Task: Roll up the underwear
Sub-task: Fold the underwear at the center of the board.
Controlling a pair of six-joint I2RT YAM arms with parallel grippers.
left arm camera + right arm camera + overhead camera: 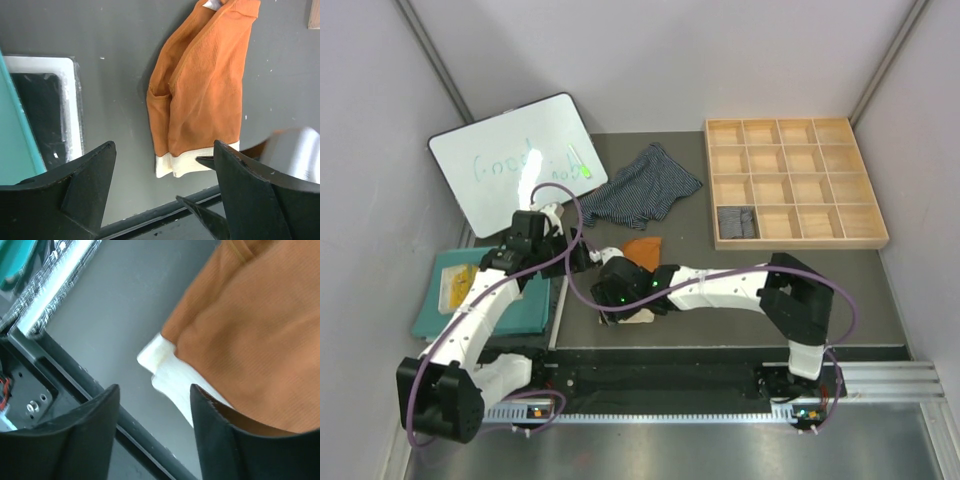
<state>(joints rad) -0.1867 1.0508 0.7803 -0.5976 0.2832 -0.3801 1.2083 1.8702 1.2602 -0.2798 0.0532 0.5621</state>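
The rust-orange underwear [205, 95] lies folded lengthwise on the dark table, its cream waistband [195, 162] at the near end. My left gripper [162, 170] hovers open to the left of the underwear, touching nothing. My right gripper [155, 395] stands open at the waistband's corner [170, 372], one finger over the cloth and the waistband's edge in the gap. In the top view the right gripper [618, 310] covers most of the orange pair [642, 247]. The navy striped pair [645, 187] lies spread out behind. A grey pinstriped pair [737, 222] sits rolled in a tray compartment.
A wooden compartment tray [795, 180] stands at the back right. A whiteboard [515, 160] leans at the back left. A teal mat [485, 295] lies under the left arm. The table's black front rail [150, 215] runs just below the waistband.
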